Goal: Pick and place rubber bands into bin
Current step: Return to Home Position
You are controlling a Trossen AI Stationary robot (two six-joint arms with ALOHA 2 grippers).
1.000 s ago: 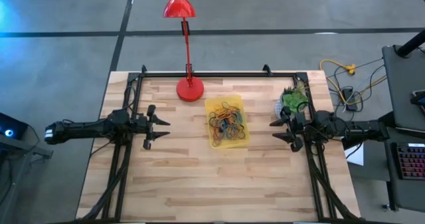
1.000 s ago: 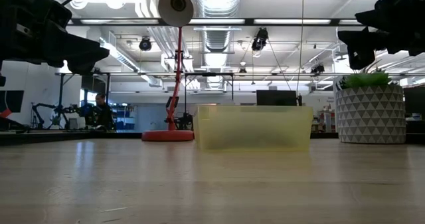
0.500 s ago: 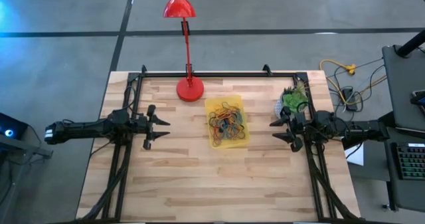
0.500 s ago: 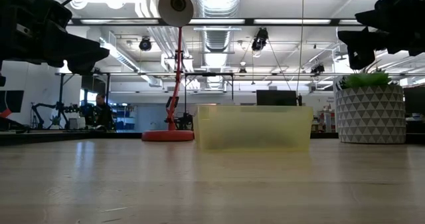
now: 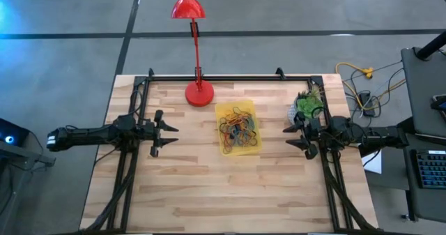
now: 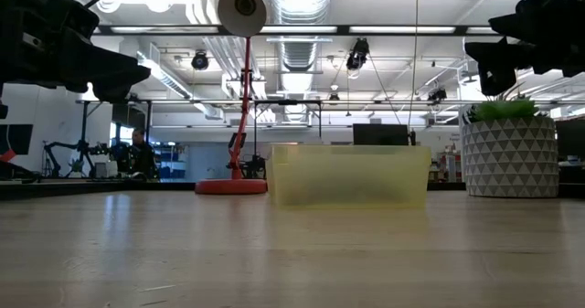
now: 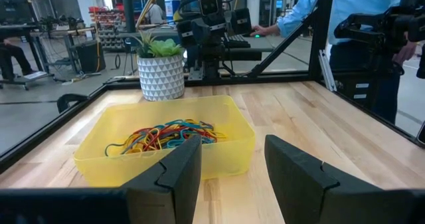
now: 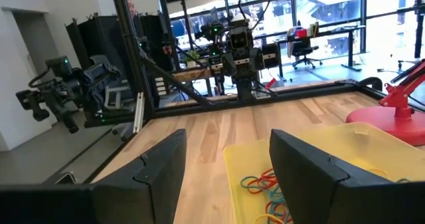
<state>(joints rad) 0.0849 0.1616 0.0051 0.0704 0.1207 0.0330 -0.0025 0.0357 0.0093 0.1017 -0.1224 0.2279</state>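
Observation:
A translucent yellow bin [image 5: 238,128] stands on the wooden table near its middle, and a tangle of coloured rubber bands [image 5: 237,130] lies on the bin's floor [image 7: 166,136]. My left gripper [image 5: 169,132] hovers open above the table's left side, pointing level at the bin [image 7: 172,141]. My right gripper [image 5: 291,137] hovers open over the right side, also level and facing the bin [image 8: 319,164]. Nothing sits between either pair of fingers. In the low view the bin [image 6: 349,175] rests flat on the tabletop.
A red desk lamp's round base [image 5: 199,94] stands behind the bin on its left. A white patterned pot with a green plant [image 5: 306,107] sits at the far right, close to my right gripper. A black frame rail [image 5: 216,77] runs along the far edge. A person stands beyond the table [image 7: 345,18].

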